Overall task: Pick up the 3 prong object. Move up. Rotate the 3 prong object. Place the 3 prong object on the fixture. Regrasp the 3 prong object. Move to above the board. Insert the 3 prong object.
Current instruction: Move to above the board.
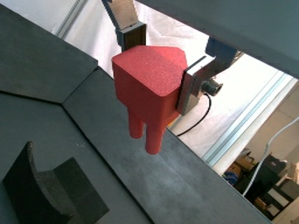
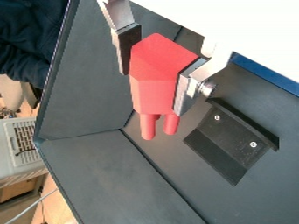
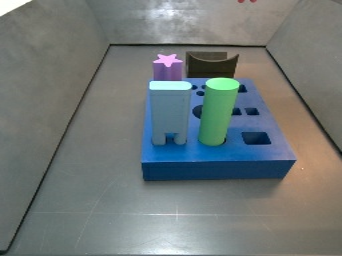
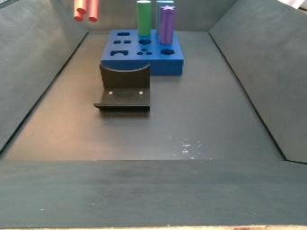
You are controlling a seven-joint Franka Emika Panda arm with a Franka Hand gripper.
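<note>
Pickup and lift look done: gripper (image 1: 162, 68) clamps the 2 prong object (image 1: 149, 87) high above the floor, prongs down. Fixture (image 4: 124, 86) sits empty at 6 o'clock of the board (image 4: 144, 52); placing, regrasp and insertion remain.

A green cylinder (image 3: 219, 112), light blue block (image 3: 168, 112) and purple star-topped peg (image 3: 167, 66) stand upright.
</note>
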